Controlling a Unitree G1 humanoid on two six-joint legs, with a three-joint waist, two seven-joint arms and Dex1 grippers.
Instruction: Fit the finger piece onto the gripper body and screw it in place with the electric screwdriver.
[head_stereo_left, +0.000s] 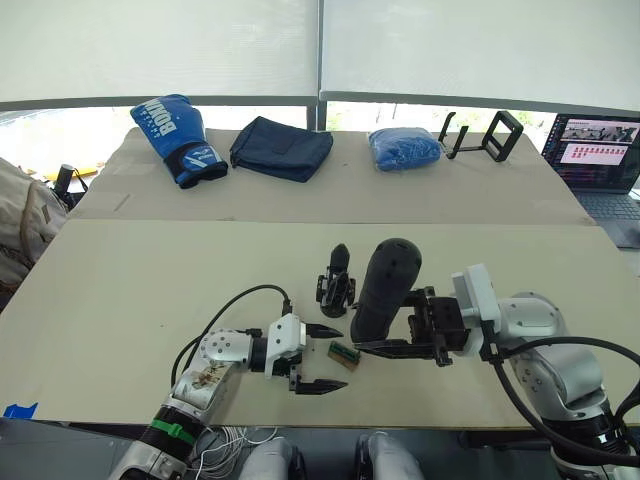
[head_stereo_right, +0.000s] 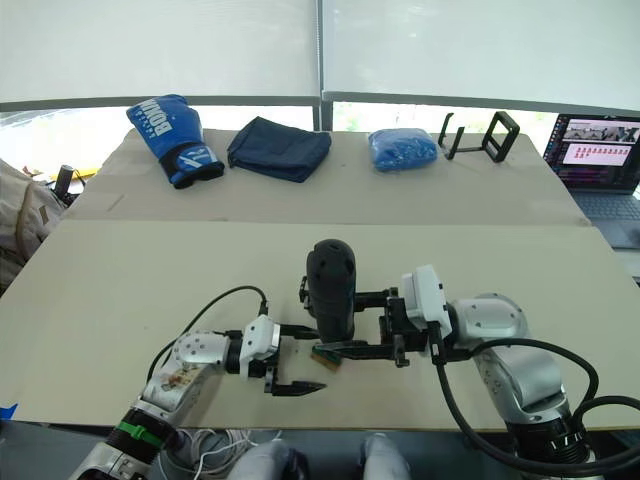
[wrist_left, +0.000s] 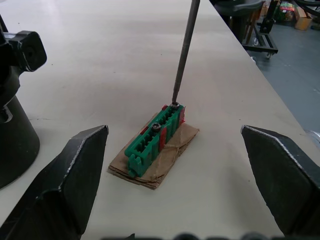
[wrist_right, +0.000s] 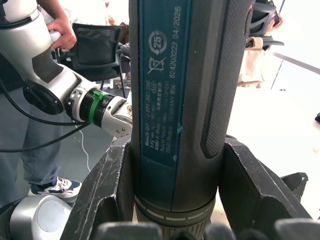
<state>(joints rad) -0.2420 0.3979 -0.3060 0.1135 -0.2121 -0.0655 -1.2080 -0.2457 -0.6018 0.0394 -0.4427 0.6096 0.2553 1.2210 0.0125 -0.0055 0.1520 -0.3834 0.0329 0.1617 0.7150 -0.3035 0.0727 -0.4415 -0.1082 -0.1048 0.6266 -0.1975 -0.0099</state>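
On the tabletop (head_stereo_left: 150, 290), the right gripper (head_stereo_left: 400, 345) has its jaws clenched around one electric screwdriver (head_stereo_left: 385, 290), held upright with its thin bit touching one small green block (wrist_left: 152, 140) on brown paper. The left gripper (head_stereo_left: 322, 357) rests beside the block, jaws spread wide and holding nothing. One gripper body (head_stereo_left: 336, 282) stands just behind the block.

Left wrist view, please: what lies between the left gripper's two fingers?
The small green block on its brown pad lies between the open left gripper's fingers, untouched, with the electric screwdriver's bit on its far end; left wrist view.
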